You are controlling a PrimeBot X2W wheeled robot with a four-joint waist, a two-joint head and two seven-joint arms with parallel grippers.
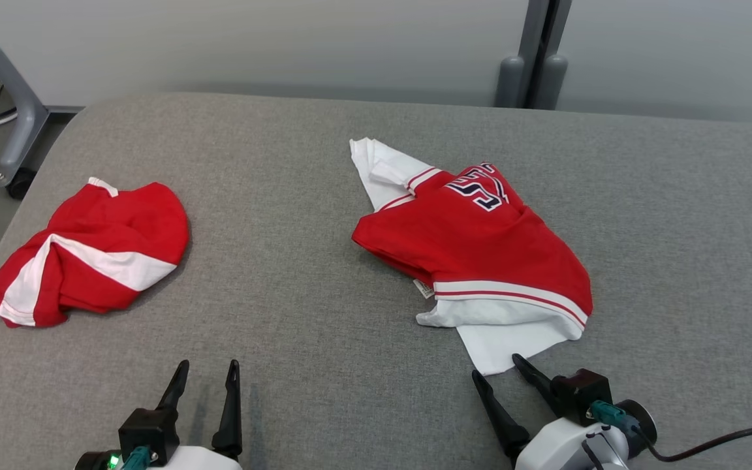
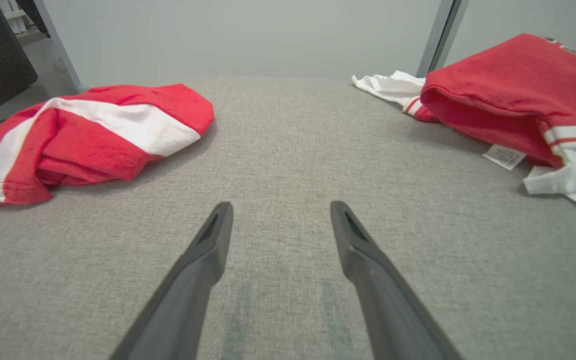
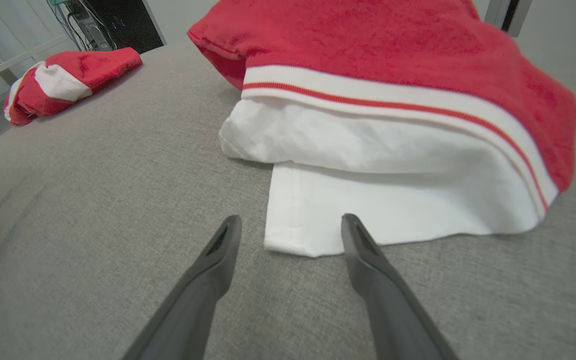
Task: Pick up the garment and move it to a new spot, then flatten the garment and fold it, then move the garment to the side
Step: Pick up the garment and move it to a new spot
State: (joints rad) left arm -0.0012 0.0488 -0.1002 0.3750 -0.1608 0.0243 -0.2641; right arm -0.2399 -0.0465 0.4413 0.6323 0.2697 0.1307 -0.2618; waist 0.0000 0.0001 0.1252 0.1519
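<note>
A crumpled red garment [image 1: 480, 254] with white trim, a navy print and a white lower layer lies right of centre on the grey cloth surface [image 1: 324, 339]. My right gripper [image 1: 495, 365] stands open just in front of its white bottom corner; in the right wrist view that corner [image 3: 308, 225] lies between the open fingertips of the right gripper [image 3: 291, 217], which hold nothing. My left gripper [image 1: 209, 363] is open over bare cloth at the lower left, empty, as the left wrist view [image 2: 280, 205] confirms. The same garment [image 2: 508, 100] lies to its right.
A second red and white garment [image 1: 95, 254] sits bunched near the surface's left edge, also in the left wrist view [image 2: 83, 135]. A grey wheeled frame [image 1: 17, 130] stands on the floor beyond that edge. Two grey posts [image 1: 532, 72] rise behind. A black cable [image 1: 722, 440] trails from my right wrist.
</note>
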